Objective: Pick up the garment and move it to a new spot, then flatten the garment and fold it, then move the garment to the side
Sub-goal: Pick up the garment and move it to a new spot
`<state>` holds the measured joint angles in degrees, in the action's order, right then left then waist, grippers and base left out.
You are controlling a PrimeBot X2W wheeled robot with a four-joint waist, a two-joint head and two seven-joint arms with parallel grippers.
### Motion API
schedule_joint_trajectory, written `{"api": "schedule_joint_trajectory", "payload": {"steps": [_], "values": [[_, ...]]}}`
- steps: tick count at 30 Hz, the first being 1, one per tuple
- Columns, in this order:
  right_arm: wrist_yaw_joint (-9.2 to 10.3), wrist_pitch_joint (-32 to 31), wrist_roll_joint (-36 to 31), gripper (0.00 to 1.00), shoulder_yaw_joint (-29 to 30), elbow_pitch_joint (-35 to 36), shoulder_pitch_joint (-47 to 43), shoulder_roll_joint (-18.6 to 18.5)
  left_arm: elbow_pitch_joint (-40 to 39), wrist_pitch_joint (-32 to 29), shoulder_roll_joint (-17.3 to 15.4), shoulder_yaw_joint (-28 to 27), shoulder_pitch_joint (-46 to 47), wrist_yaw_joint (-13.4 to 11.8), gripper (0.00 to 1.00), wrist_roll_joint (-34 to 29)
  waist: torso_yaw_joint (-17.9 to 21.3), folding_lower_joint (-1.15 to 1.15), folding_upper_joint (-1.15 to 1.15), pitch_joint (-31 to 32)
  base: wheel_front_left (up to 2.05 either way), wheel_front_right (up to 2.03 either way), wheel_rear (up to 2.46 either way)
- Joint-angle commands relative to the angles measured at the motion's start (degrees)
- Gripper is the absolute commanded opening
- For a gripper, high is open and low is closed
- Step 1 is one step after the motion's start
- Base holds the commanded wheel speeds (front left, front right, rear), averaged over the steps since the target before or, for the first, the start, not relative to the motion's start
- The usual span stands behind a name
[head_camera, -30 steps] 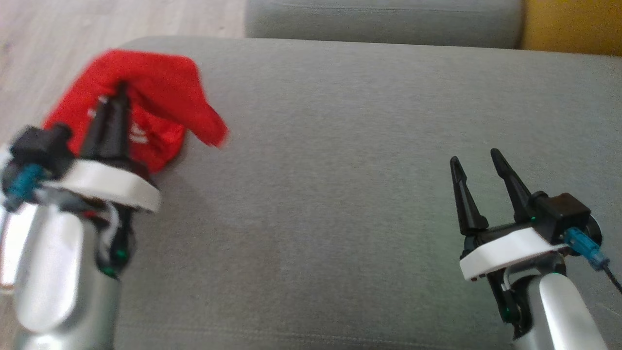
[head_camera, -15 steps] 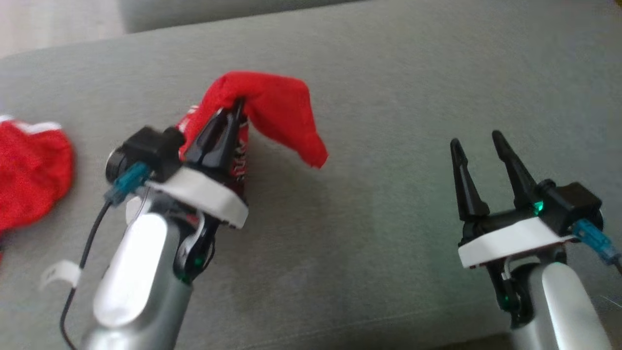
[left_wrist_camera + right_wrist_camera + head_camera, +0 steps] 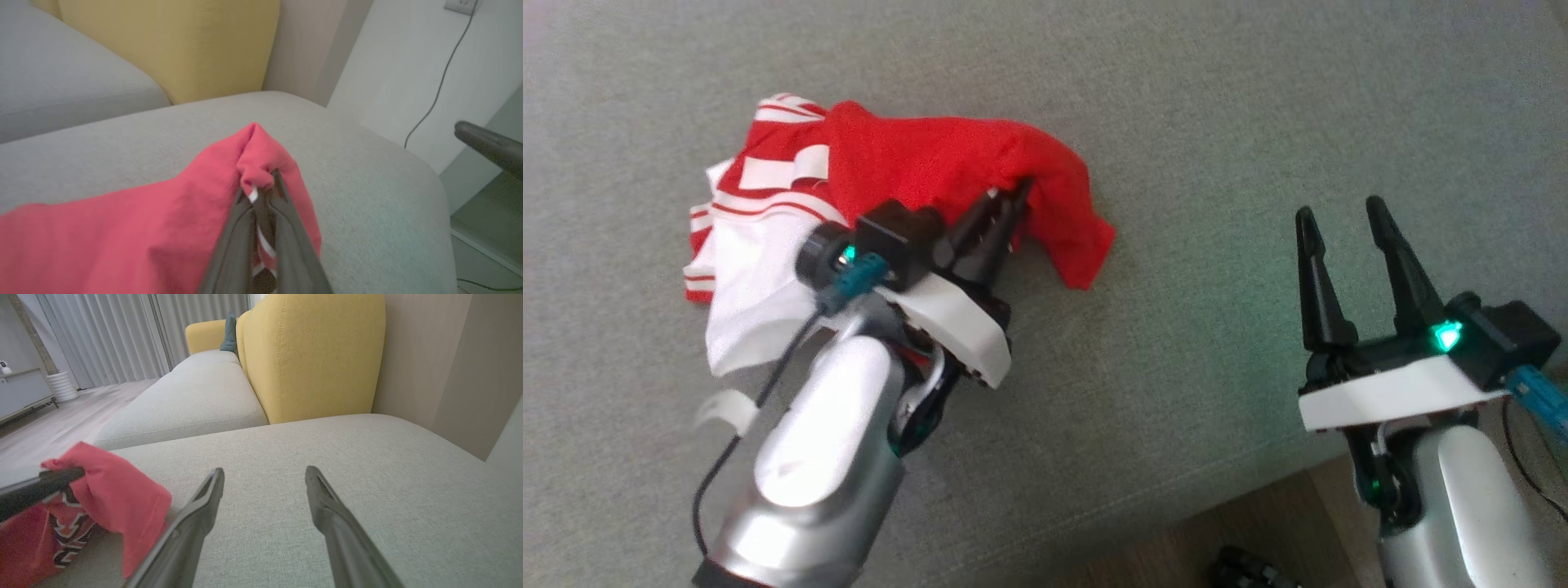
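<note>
Grey sofa [image 3: 1258, 98] holds a red shirt [image 3: 915, 163], likely soft and floppy. Left gripper [image 3: 1019, 189] jaws pinch its edge, a good hold; right gripper [image 3: 1341, 211] jaws stand spread.

Looks like a home living room: grey sofa [image 3: 367, 465] with yellow backs [image 3: 310, 355], long curtains [image 3: 114, 335] upper left, wood floor [image 3: 61, 428].

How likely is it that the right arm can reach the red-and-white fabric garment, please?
Probably yes: only bare grey cushion lies between the open right gripper and the garment's drooping corner.
</note>
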<state>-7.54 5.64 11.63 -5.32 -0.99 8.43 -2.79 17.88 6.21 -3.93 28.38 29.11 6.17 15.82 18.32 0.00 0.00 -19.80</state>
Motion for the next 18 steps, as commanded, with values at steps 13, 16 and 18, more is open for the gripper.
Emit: {"api": "schedule_joint_trajectory", "payload": {"steps": [13,16,18], "values": [[0.05,1.5,-0.1,1.0,-1.3,-1.1,2.8,-0.1,1.7,4.5,-0.6,5.1,0.2,0.9,1.0,-0.1,-2.4,0.0,0.0,1.4,0.0,0.0,0.0],[0.05,1.0,-0.6,1.0,-1.2,-1.3,2.6,-0.1,0.5,5.9,-1.2,4.3,-1.3,-0.2,1.0,0.1,-4.1,0.0,0.0,3.5,0.0,0.0,0.0],[0.05,0.2,-1.3,1.0,-0.7,-1.4,2.0,-0.1,-0.6,6.7,-1.7,2.3,-3.2,-1.6,1.0,1.4,-6.3,0.0,0.0,5.6,0.0,0.0,0.0]]}}
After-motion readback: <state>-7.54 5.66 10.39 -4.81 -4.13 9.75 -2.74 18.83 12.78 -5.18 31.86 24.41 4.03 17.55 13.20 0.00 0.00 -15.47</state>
